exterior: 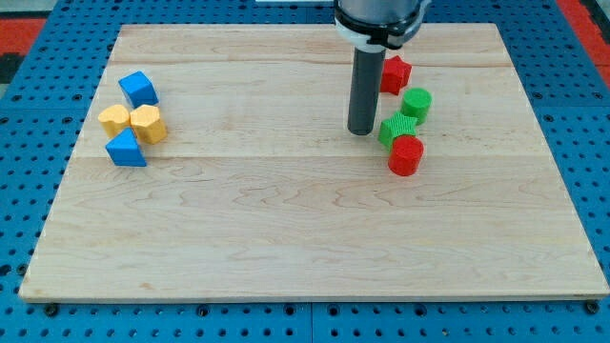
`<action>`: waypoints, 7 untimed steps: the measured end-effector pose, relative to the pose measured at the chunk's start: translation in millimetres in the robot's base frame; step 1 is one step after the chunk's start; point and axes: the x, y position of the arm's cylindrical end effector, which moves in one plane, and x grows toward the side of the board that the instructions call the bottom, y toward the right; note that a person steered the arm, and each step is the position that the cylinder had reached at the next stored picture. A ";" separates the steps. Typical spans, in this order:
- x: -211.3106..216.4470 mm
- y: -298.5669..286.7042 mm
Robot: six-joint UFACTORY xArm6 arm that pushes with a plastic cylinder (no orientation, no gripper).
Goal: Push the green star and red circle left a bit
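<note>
The green star (396,129) lies right of the board's middle, with the red circle (405,154) touching it just below. My tip (360,131) rests on the board just left of the green star, very close to it or touching. The rod rises straight up to the arm at the view's top.
A green circle (416,103) sits just above and right of the star, and a red star-like block (395,73) above that. At the left stand a blue cube (139,89), a yellow heart (114,119), a yellow hexagon (148,124) and a blue triangle (125,150). The wooden board (286,238) lies on a blue pegboard.
</note>
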 end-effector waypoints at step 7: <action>89.9 46.6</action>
